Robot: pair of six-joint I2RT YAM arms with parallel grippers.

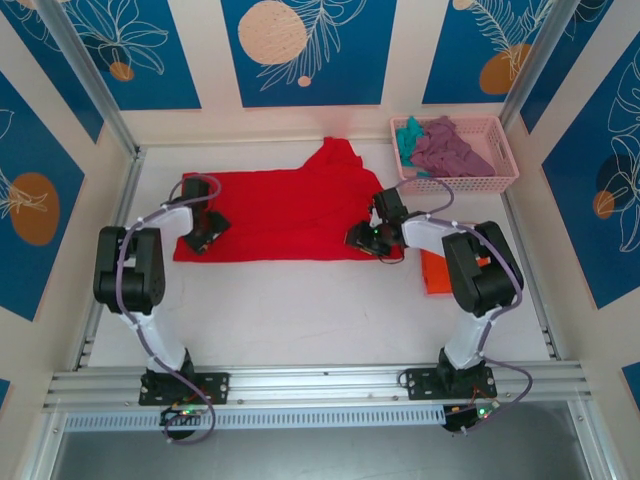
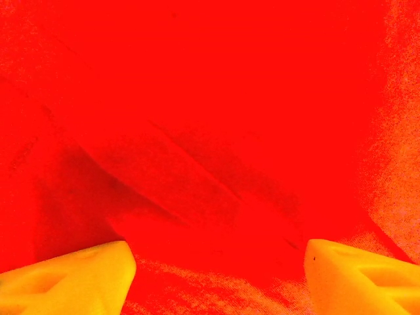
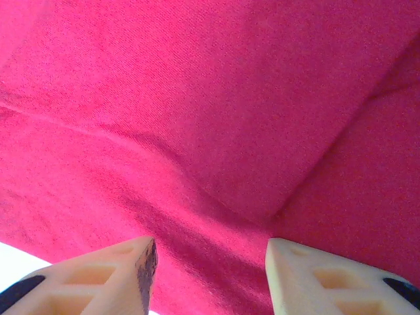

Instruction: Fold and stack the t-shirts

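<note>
The red t-shirt [image 1: 290, 210] lay spread flat on the desk [image 1: 300, 310], its long axis running left to right between the two arms, with one part bunched up toward the back wall. We saw the left pincer [image 1: 205, 235] down at the shirt's left end and the right pincer [image 1: 366, 238] at its near right corner, so each arm was nearest its own end of the cloth.

From the left wrist, the jaws stood wide apart and held nothing, with creased red cloth just beneath and ahead of them. From the right wrist, the jaws were also parted and empty, low over the cloth, with a sliver of bare desk at the lower left showing that the hem was close by.

An orange t-shirt [image 1: 434, 272] lay folded beside the right arm, apart from the red one. A purple t-shirt [image 1: 450, 150] and a teal t-shirt [image 1: 408, 135] sat crumpled in the basket [image 1: 500, 180] at the back right. We judged the next fold would call for both pincers to pinch their ends together.
</note>
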